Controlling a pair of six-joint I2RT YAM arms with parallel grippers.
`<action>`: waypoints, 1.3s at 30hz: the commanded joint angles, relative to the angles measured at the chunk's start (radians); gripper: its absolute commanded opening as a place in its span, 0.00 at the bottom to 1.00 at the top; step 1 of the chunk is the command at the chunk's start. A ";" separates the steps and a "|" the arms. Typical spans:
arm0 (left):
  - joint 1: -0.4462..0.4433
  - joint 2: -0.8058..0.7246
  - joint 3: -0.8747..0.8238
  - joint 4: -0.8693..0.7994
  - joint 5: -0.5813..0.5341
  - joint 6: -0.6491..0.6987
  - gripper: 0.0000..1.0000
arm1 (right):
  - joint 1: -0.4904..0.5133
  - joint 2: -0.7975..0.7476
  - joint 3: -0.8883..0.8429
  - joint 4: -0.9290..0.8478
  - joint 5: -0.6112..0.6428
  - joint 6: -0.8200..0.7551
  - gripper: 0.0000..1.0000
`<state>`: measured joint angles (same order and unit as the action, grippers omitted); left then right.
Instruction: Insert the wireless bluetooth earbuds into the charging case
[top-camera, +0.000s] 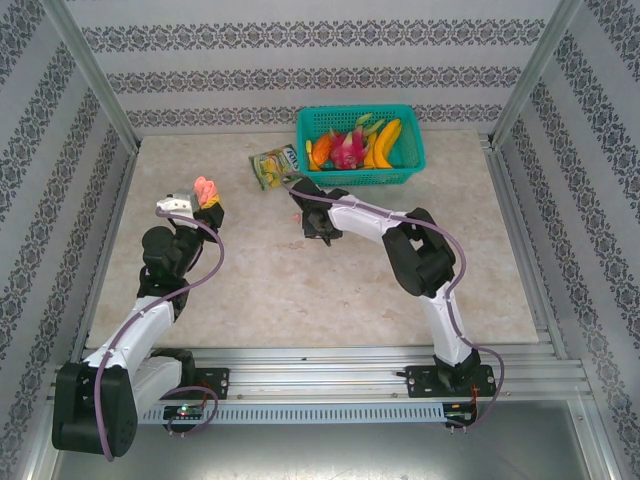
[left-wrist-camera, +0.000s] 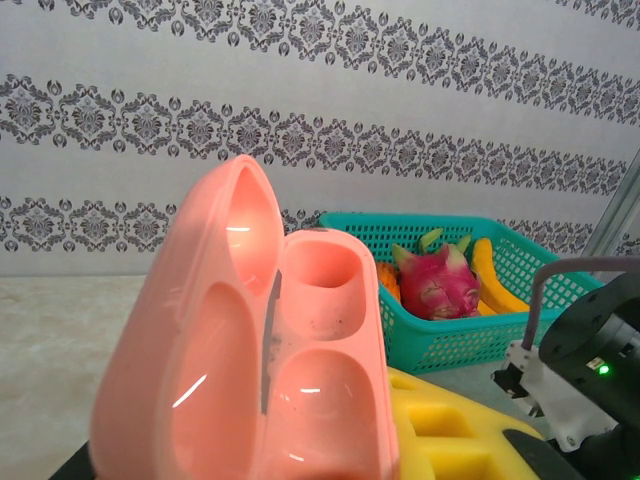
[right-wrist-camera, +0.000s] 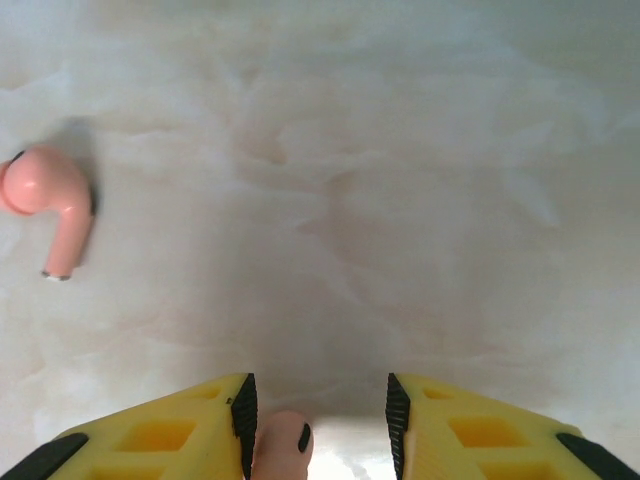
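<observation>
The pink charging case (left-wrist-camera: 270, 360) stands open and upright, both of its wells bare. My left gripper (left-wrist-camera: 335, 445) is shut on its lower part; one yellow finger (left-wrist-camera: 450, 430) shows beside it. From above, the case (top-camera: 207, 190) is raised over the table's left side. My right gripper (right-wrist-camera: 318, 392) hangs low over the marble, jaws apart. A pink earbud (right-wrist-camera: 280, 445) sits between them, touching the left pad (right-wrist-camera: 244, 410), with a gap to the right pad. A second pink earbud (right-wrist-camera: 50, 205) lies on the table to the far left. The right gripper (top-camera: 320, 232) is near the table's middle.
A teal basket (top-camera: 410, 165) of toy fruit stands at the back, with a snack packet (top-camera: 272, 165) to its left. The basket (left-wrist-camera: 470, 330) and my right arm (left-wrist-camera: 585, 370) appear behind the case. Aluminium frame posts and patterned walls surround the table.
</observation>
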<state>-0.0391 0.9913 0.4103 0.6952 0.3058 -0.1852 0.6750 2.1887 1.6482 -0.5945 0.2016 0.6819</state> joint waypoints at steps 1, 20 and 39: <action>0.012 -0.007 0.015 0.017 0.013 -0.010 0.00 | -0.021 -0.088 -0.062 0.018 0.022 0.000 0.42; 0.011 -0.011 0.021 0.003 0.012 -0.003 0.00 | -0.060 -0.163 -0.183 0.048 0.001 0.017 0.41; 0.011 -0.012 0.027 0.001 0.016 0.000 0.00 | -0.059 -0.109 -0.180 0.001 0.024 0.017 0.40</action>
<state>-0.0387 0.9928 0.4103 0.6876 0.3069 -0.1848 0.6170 2.0457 1.4593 -0.5720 0.2050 0.7013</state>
